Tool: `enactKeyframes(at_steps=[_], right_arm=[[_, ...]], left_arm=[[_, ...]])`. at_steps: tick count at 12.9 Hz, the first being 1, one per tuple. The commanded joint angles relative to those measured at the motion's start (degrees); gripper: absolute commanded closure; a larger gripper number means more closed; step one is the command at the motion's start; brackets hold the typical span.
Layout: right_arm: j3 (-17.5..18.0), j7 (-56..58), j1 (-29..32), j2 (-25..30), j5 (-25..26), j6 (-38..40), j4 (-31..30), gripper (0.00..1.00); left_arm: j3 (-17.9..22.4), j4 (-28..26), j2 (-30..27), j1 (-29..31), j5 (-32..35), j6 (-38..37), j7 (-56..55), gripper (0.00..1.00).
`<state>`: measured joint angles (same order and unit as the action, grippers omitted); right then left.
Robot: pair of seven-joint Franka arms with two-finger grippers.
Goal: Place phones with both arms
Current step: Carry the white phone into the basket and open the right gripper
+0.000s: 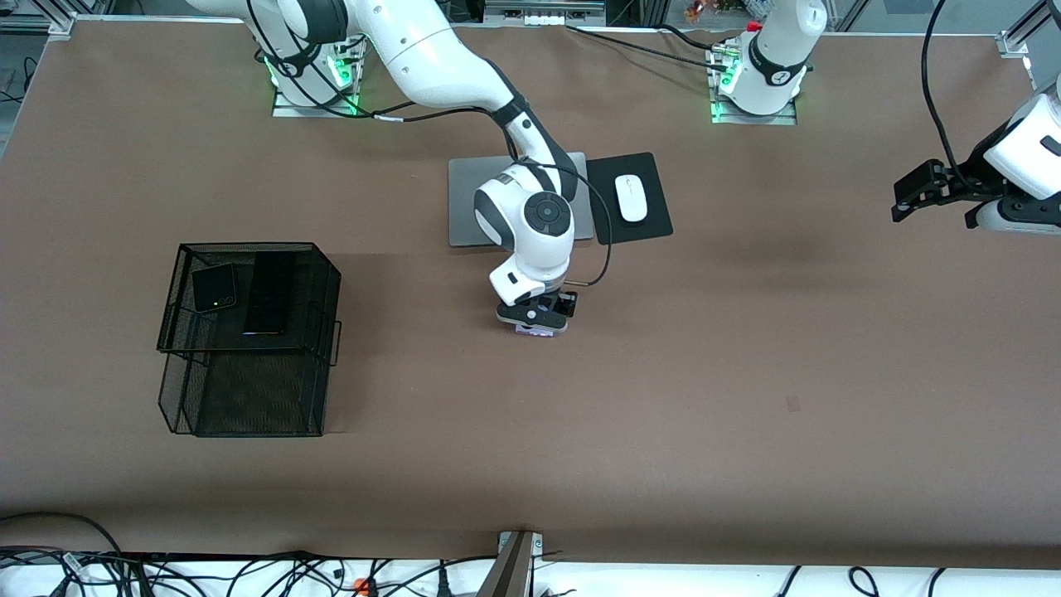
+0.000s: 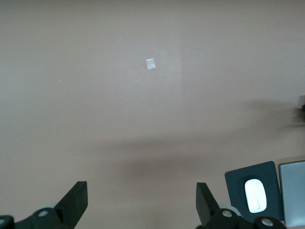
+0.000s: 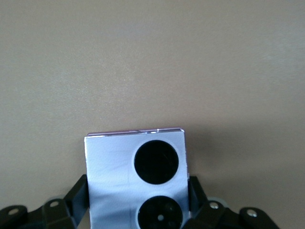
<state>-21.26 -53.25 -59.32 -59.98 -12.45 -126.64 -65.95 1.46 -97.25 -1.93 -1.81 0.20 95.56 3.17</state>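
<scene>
The pale lilac phone [image 3: 112, 167] with two black circles sits between my right gripper's [image 3: 137, 191] fingers, which are shut on its two sides. In the front view this phone [image 1: 535, 332] is low at the tabletop in the middle, nearer the camera than the silver laptop [image 1: 464, 211], with the right gripper [image 1: 537, 318] straight over it. A small squarish black phone [image 1: 215, 288] and a long slim black phone [image 1: 269, 292] lie in the top tray of the black wire basket [image 1: 249, 246]. My left gripper [image 1: 908, 196] waits open and empty over the left arm's end of the table [image 2: 140, 191].
A white mouse [image 1: 631, 197] rests on a black pad [image 1: 656, 217] beside the laptop; the left wrist view also shows the mouse [image 2: 255, 195]. The wire basket stands toward the right arm's end. A small square mark [image 1: 793, 404] is on the brown tabletop.
</scene>
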Motion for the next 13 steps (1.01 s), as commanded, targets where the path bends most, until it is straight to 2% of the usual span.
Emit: enactKeyframes(at_steps=[1,3,6,8,10,13], right_arm=[[-0.18,2.00,1.05,6.95,-0.03,10.49,2.47,1.00],[-0.45,6.55,3.15,11.17,0.06,19.46,4.08,1.00],[-0.18,15.16,7.63,17.86,0.14,28.26,4.08,1.00],[-2.10,23.85,10.35,21.11,0.41,32.13,3.47,1.00],[-5.01,32.72,13.86,22.27,-0.03,35.66,2.85,1.00],[-7.04,46.79,21.76,22.62,-0.21,36.37,2.85,1.00]], left_arm=[[-0.23,1.36,0.35,-0.38,-0.82,-1.60,-0.62,0.00],[-0.23,1.36,0.35,-0.38,-0.82,-1.69,-0.62,0.00],[-0.23,1.36,0.35,-0.38,-0.82,-1.69,-0.62,0.00],[-0.23,1.36,0.35,-0.38,-0.82,-1.78,-0.62,0.00],[-0.23,1.36,0.35,-0.39,-0.82,-1.78,-0.62,0.00],[-0.23,1.36,0.35,-0.38,-0.82,-2.05,-0.62,0.00]])
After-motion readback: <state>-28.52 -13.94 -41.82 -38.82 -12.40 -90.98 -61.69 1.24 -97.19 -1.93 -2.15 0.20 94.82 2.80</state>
